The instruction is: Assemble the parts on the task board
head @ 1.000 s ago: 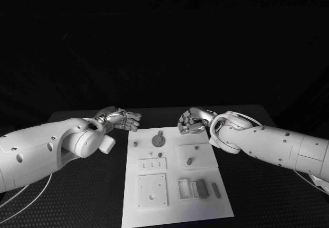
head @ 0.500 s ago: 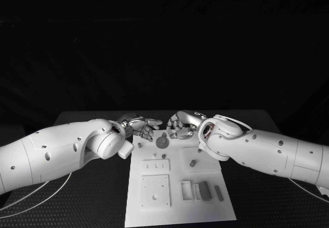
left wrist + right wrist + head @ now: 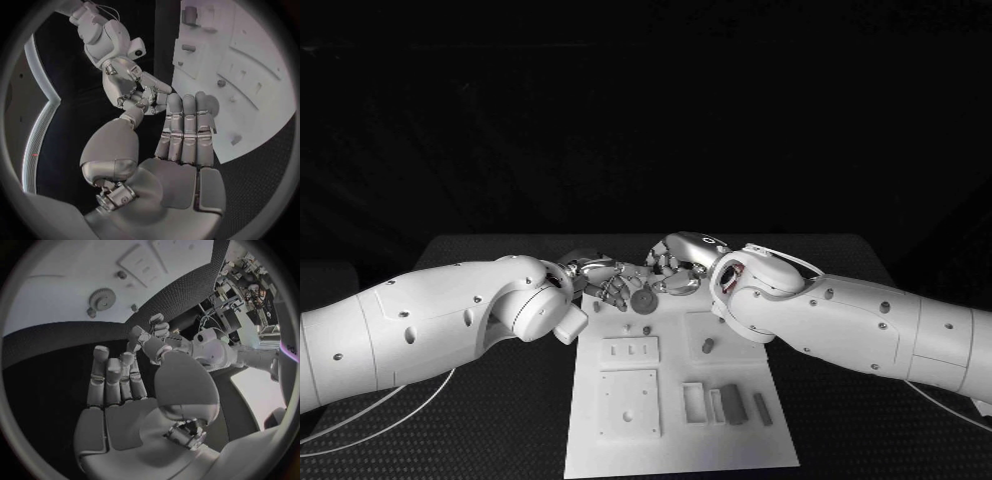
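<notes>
We see a matt white task board [image 3: 678, 420] on a black bench [image 3: 488, 420] with a finely textured surface; both arms are glossy white plastic, their fingers [image 3: 187, 125] silvery metal.

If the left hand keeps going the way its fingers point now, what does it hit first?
Most likely the task board: the left hand has its fingers aimed down at the board's far end. The gap between them is hard to judge.

White task board [image 3: 678, 440] on black surface [image 3: 848, 400]. Grey parts: round gear [image 3: 643, 300], bars [image 3: 730, 404] near the board's front edge. Left robot hand [image 3: 599, 275] and right robot hand [image 3: 672, 268] silver with darker joints. Arms white with small dark dots.
</notes>
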Robot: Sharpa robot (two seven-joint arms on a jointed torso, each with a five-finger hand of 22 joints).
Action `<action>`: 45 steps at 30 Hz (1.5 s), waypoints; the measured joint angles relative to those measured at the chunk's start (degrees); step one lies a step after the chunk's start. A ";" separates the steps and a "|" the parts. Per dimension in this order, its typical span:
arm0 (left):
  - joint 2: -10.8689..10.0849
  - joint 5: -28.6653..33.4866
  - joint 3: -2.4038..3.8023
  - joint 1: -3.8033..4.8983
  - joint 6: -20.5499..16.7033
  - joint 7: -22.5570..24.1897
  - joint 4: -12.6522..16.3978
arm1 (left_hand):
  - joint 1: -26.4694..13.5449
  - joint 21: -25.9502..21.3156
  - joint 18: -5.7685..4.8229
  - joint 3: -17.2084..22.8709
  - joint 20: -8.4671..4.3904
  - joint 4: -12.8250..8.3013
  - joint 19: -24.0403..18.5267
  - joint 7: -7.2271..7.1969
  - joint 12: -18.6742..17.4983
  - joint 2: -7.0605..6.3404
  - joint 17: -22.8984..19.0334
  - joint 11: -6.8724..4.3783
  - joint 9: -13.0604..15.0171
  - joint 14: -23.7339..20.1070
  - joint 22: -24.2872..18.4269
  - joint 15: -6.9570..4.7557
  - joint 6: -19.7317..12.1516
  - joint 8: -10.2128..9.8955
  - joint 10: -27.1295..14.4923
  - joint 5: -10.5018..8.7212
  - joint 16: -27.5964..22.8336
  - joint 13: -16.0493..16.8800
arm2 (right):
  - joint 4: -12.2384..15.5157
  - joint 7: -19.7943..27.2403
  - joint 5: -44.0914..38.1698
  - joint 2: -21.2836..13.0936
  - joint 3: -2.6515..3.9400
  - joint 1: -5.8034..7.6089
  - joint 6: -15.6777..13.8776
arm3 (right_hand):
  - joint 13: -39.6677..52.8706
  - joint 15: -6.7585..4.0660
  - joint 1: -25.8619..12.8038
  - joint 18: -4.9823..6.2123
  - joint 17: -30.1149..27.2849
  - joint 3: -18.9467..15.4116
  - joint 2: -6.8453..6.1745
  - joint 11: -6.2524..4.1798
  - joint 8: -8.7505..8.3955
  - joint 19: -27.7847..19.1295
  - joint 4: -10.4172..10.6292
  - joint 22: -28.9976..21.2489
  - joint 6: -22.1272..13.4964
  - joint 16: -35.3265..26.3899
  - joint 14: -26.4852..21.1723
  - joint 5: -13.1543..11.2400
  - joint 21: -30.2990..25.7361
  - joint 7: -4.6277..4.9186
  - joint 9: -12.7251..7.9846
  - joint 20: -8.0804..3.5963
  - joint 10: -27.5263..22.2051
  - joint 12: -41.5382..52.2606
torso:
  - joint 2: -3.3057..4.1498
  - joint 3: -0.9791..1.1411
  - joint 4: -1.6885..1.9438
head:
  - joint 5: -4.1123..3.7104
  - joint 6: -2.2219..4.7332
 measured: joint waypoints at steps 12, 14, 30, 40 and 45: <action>0.14 -0.56 -0.02 -0.01 0.08 -0.76 0.26 | 0.02 0.00 -0.08 0.00 0.01 0.00 0.00 0.03 0.00 -0.01 -0.27 -0.18 0.09 -0.22 0.32 0.22 0.16 0.04 -0.23 0.00 0.00 0.08 | 0.73 -0.04 -0.50 0.82 0.00 -0.04 -0.05 | 0.01 0.01 0.16 0.00 -0.01 -0.08 -0.16 0.00 0.00 0.00 -0.08 0.00 0.05 0.00 0.01 0.00 0.00 -0.05 0.00 0.00 0.00 0.00 | 0.12 0.02 -0.07 | 0.00 0.03; 0.12 -0.56 -0.02 -0.01 0.00 -0.85 0.25 | 0.02 0.00 -0.10 0.00 0.01 0.00 0.00 0.15 0.00 -0.01 -0.35 0.01 -0.02 -0.34 0.37 0.10 0.04 0.03 -0.42 0.00 0.00 0.08 | 0.80 -0.04 -0.54 0.83 0.00 -0.04 -0.05 | 0.01 0.01 0.16 0.00 -0.01 -0.08 -0.16 0.00 0.00 0.00 -0.08 0.00 0.05 -0.01 0.01 0.00 0.00 -0.05 0.00 0.00 0.00 0.00 | 0.11 0.04 -0.08 | -0.01 -0.01; 0.15 -0.24 -0.20 -0.13 -0.22 -1.13 0.45 | 1.39 0.00 -0.38 0.50 0.01 -1.93 -0.42 0.44 0.23 1.95 -0.81 0.24 -0.14 -0.42 1.06 0.02 -0.26 -0.35 -0.62 0.04 0.22 0.13 | 0.79 -0.09 -0.55 1.96 0.12 -0.08 -0.14 | 0.02 0.03 0.35 0.01 0.00 0.02 -0.35 0.00 0.01 -0.01 0.01 0.00 0.06 -0.02 0.01 0.01 0.00 -0.05 0.01 0.01 -0.01 -0.01 | 0.08 0.03 -0.05 | 0.13 -0.02; 0.13 0.29 -0.26 -0.21 -0.31 -1.53 0.48 | 1.37 0.00 -0.42 0.25 0.01 -2.47 -0.42 0.44 0.23 2.53 -0.97 0.33 0.00 -0.42 1.21 0.02 -0.26 -0.34 -0.70 0.04 0.22 0.07 | 0.70 -0.09 -0.46 2.27 0.16 -0.33 -0.40 | 0.02 0.11 0.03 0.00 0.03 0.02 -0.33 -0.20 0.02 -0.01 0.01 0.00 0.09 -0.02 0.09 0.01 0.00 -0.08 0.01 0.01 0.19 -0.01 | 0.07 -0.04 -0.02 | 0.11 -0.22; 0.05 0.55 -0.26 -0.21 -0.43 -1.53 0.58 | 1.73 0.00 -0.45 0.68 0.02 -3.38 -0.42 0.15 0.23 4.66 -1.18 0.33 0.01 -0.42 1.41 0.02 0.02 -0.35 -0.70 0.04 0.22 -0.07 | 0.62 -0.02 -0.43 2.32 0.18 -0.33 -0.38 | 0.02 0.11 -0.09 0.00 0.02 0.02 -0.36 -0.20 0.03 -0.01 0.01 0.00 0.10 0.19 0.08 0.01 0.00 -0.10 0.02 0.01 0.19 -0.01 | 0.06 -0.07 -0.02 | 0.17 -0.29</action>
